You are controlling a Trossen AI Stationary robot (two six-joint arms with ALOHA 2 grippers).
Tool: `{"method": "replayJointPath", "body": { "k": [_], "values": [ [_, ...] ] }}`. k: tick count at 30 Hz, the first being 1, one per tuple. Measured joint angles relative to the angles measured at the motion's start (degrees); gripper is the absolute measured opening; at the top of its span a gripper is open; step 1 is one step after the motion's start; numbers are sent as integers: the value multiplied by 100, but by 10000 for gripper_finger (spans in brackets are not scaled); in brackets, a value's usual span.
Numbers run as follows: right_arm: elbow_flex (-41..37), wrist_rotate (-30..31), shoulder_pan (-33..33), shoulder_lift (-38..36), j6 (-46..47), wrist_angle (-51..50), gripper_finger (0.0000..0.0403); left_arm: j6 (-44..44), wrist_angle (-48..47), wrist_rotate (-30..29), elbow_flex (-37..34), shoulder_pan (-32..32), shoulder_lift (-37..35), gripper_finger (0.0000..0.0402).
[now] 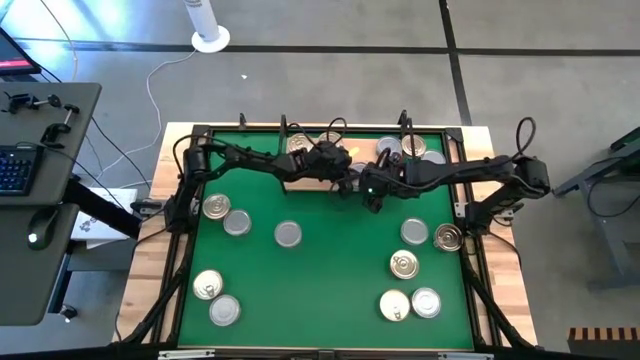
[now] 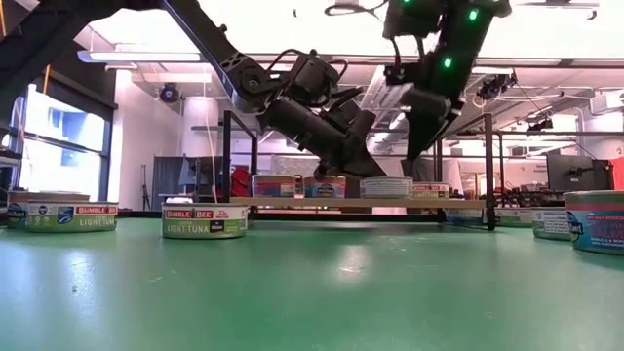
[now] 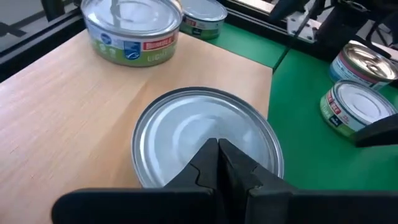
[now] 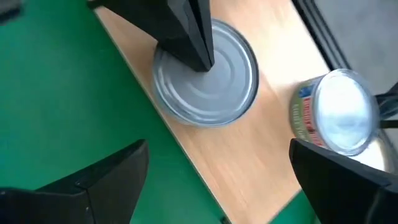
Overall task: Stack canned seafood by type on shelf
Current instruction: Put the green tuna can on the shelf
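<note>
While its closed left jaws (image 3: 219,163) press a flat, lid-up silver tin (image 3: 186,134) on the shelf (image 3: 68,118), right jaws (image 4: 217,165) gape empty.

Cans (image 1: 288,234) scattered on mat (image 1: 320,290), more on shelf (image 3: 68,112)

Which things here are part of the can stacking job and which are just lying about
Part of the job:
- shelf
- silver-lidded can on the shelf, under the shut left gripper
- loose cans on the green mat, such as one mid-mat
- open right gripper, over the shelf edge

Just lying about:
- keyboard on the side desk
- white round stand on the floor
</note>
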Motion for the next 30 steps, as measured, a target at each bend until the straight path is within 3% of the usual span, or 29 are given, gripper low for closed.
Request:
{"method": "replayJointPath", "body": {
  "k": [6,10,13,17,23,30],
  "values": [
    [94,820,492,-137,25,-321,378,276,-101,-71,-2,-262,-389,0],
    [-113,819,637,-451,-1,-220,378,526,-477,-375,0,-477,-842,0],
    [-438,569,618,-784,-171,360,376,711,-1034,-793,0,-708,-1357,0],
    [-874,-276,392,-1007,-486,1418,357,1122,-2106,-1924,9,-1262,-2080,0],
    [-844,-504,43,-605,-733,1899,269,967,-3490,-3530,-244,-2421,-2981,0],
    [-181,-1106,-632,125,-1193,1810,119,-800,-3709,-4939,-1611,-3935,-3940,0]
  ]
}}
